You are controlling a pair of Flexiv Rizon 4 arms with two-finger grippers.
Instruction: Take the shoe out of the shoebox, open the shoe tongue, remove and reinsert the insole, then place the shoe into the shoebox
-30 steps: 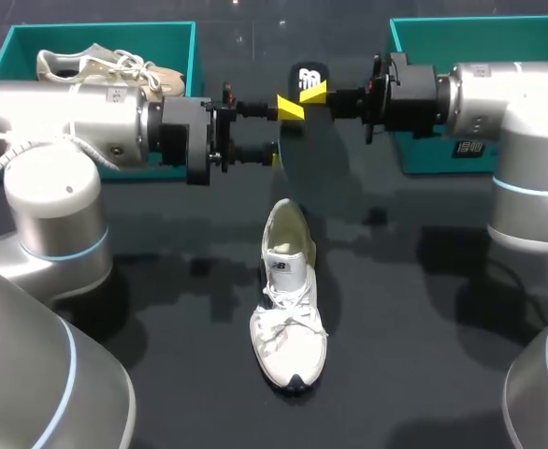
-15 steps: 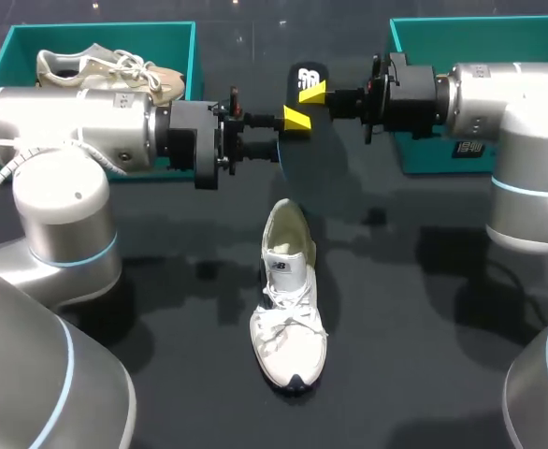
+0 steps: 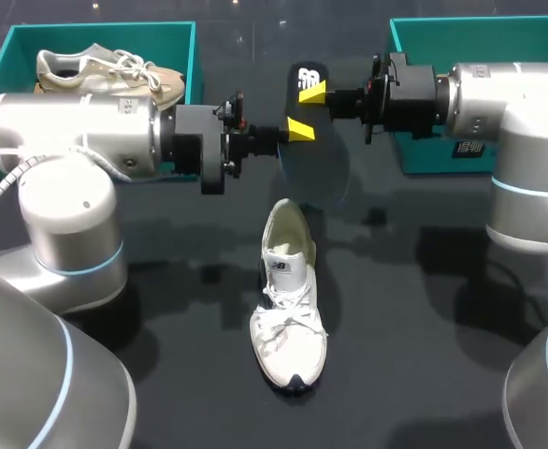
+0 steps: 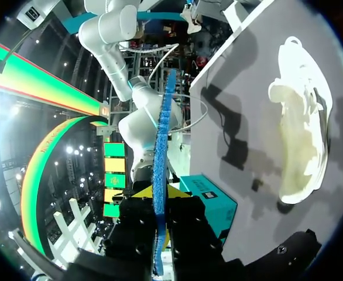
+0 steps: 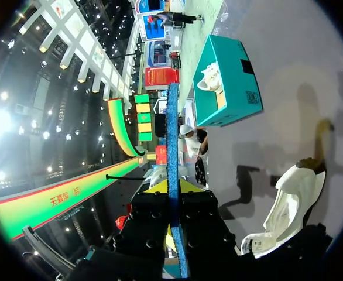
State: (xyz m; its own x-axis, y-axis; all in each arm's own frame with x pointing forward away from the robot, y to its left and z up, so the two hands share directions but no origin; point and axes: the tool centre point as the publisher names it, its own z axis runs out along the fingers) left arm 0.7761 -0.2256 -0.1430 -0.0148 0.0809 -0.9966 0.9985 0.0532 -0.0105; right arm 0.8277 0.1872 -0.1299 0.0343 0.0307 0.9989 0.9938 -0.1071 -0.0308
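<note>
A dark insole (image 3: 316,150) with a blue underside hangs upright in the air above the table, held from both sides. My right gripper (image 3: 313,92) is shut on its upper part near the white logo. Lower down, my left gripper (image 3: 300,129) is shut on its edge. Each wrist view shows the insole edge-on (image 4: 161,134) (image 5: 172,129), pinched between that view's own gripper (image 4: 160,202) (image 5: 172,187). The white shoe (image 3: 288,299) lies on the dark table below the insole, toe toward the front edge, with its mouth open. It also shows beside the fingers as the white shoe (image 4: 303,123) (image 5: 288,205).
A teal shoebox (image 3: 7,42) at the back left holds a second beige shoe (image 3: 106,70). Another teal shoebox (image 3: 414,154) sits at the back right, partly under my right arm. The dark table stretches bare on both sides of the shoe.
My left gripper has moved right toward the insole and closed its fingers on it. The right gripper, the insole and the shoe have stayed where they were.
</note>
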